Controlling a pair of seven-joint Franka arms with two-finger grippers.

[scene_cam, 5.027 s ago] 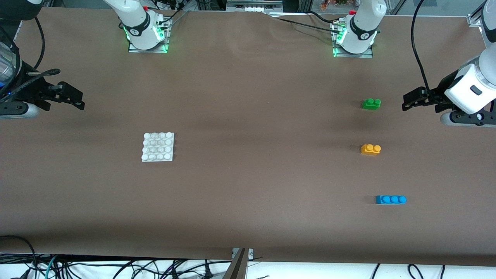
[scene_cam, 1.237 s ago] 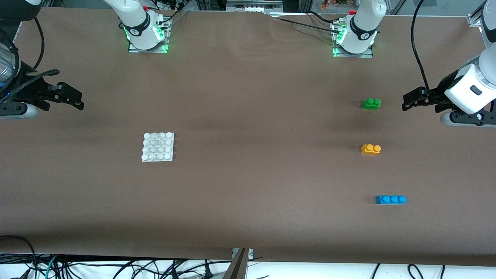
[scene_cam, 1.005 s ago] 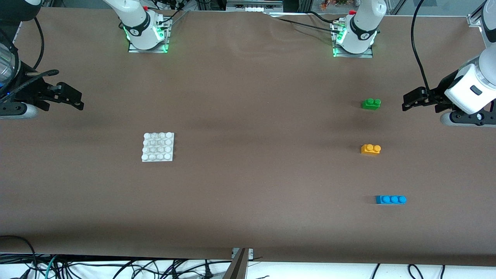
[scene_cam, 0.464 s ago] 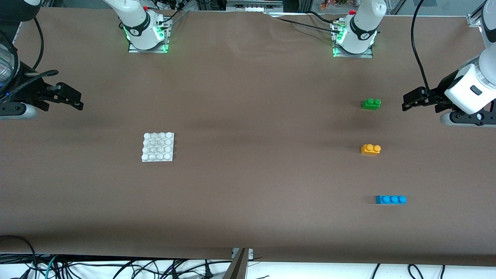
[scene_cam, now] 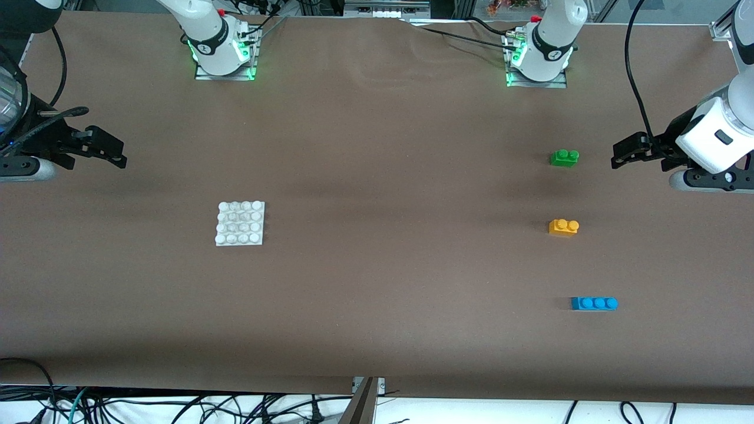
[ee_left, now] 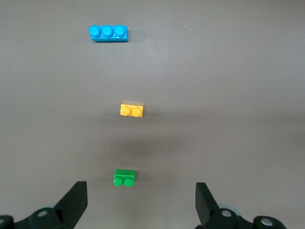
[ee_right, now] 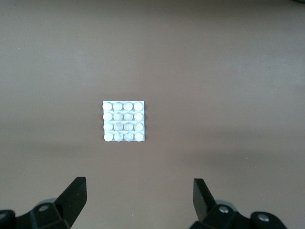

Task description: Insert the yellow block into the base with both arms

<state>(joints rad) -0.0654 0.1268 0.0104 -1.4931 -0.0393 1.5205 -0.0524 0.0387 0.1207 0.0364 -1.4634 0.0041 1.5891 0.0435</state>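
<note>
The yellow block [scene_cam: 564, 227] lies on the brown table toward the left arm's end, and shows in the left wrist view [ee_left: 131, 110]. The white studded base [scene_cam: 240, 223] lies toward the right arm's end, and shows in the right wrist view [ee_right: 124, 121]. My left gripper [scene_cam: 618, 155] is open and empty, held up over the table beside the green brick at the left arm's end. In its wrist view the left gripper [ee_left: 139, 202] has its jaws wide apart. My right gripper [scene_cam: 118, 154] is open and empty over the table's edge at the right arm's end, jaws wide in its own view [ee_right: 138, 200].
A green two-stud brick [scene_cam: 564, 157] lies farther from the front camera than the yellow block. A blue three-stud brick [scene_cam: 594, 303] lies nearer to it. Both show in the left wrist view, green [ee_left: 124, 178] and blue [ee_left: 108, 33]. Cables hang along the table's near edge.
</note>
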